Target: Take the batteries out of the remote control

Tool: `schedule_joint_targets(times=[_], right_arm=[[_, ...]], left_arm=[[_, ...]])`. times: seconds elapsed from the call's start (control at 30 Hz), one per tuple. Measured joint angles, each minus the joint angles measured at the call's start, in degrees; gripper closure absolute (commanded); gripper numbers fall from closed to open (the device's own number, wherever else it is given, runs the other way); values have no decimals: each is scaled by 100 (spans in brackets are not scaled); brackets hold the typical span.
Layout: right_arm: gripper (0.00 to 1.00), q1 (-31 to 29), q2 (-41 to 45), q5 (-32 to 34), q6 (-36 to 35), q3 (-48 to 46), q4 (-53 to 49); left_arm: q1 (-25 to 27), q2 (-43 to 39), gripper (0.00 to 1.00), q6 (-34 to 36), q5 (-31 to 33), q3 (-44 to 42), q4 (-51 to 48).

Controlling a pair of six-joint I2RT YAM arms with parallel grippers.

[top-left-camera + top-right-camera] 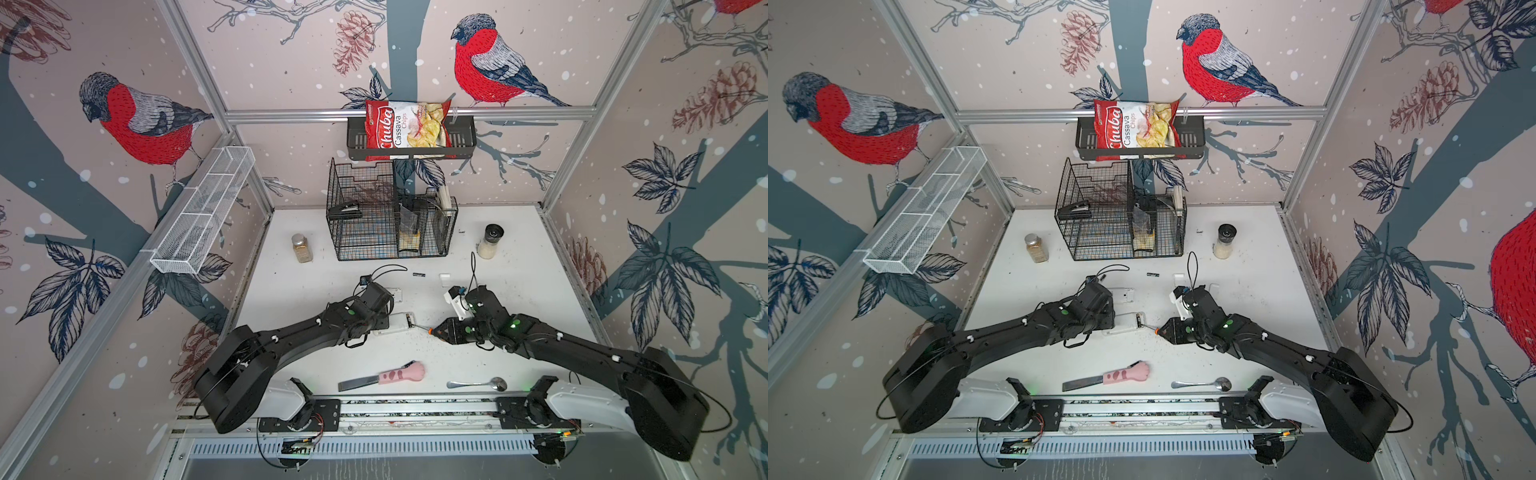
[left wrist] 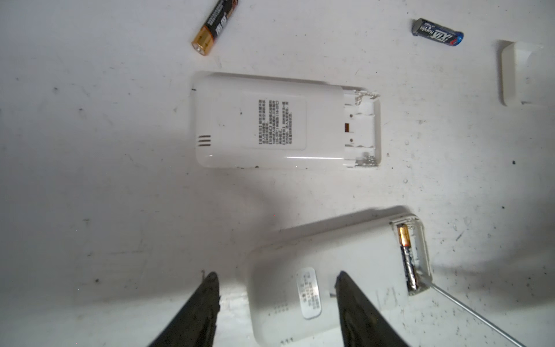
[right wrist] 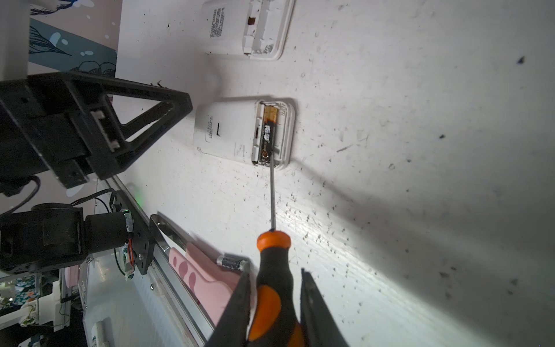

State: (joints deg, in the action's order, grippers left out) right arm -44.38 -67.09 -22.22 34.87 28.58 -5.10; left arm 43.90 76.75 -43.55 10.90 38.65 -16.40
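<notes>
Right gripper: the right gripper (image 3: 274,272) is pinching the black-and-orange handle of a screwdriver (image 3: 274,240), whose thin shaft is reaching left toward the near remote (image 2: 330,255).
Left gripper: the left gripper (image 2: 276,276) is hanging with its jaws spread over the left end of the near remote. As far as the wrist view shows, it is not clamping it.
Battery to remove: one black-and-gold battery (image 2: 408,258) is sitting in the open compartment at the near remote's right end. The screwdriver tip is resting at its near end, seemingly touching.
Batteries out: a black-and-gold loose battery (image 2: 214,27) and a blue loose battery (image 2: 438,31) are lying on the white table (image 2: 90,150), beyond the far remote (image 2: 270,123).
Far remote: it is lying face down, and its compartment is showing open and empty.
Risk of sliding: nothing is pinning the near remote, so a push from the tip is likely to shove or spin the light casing instead of lifting the battery.
Risk of slipping: the tip is bearing on a small rounded metal end — it could skid off and jab the spring contact.
Risk of popping: a battery levered against its spring may jump free and roll under an arm or toward the table edge.
</notes>
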Motion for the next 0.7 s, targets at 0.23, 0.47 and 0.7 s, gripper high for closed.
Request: schedule_joint_targets(times=[0.23,0.47,0.7], right_arm=[[100,-304,31,4,146,4,-13],[100,-365,26,70,280,-37,50],[100,-369,-94,72,299,-101,219]], left_arm=[[11,-254,36,-164,-339,-374,-44],[9,-48,40,-210,-466,-455,184],[9,221,49,-186,-463,-431,380]])
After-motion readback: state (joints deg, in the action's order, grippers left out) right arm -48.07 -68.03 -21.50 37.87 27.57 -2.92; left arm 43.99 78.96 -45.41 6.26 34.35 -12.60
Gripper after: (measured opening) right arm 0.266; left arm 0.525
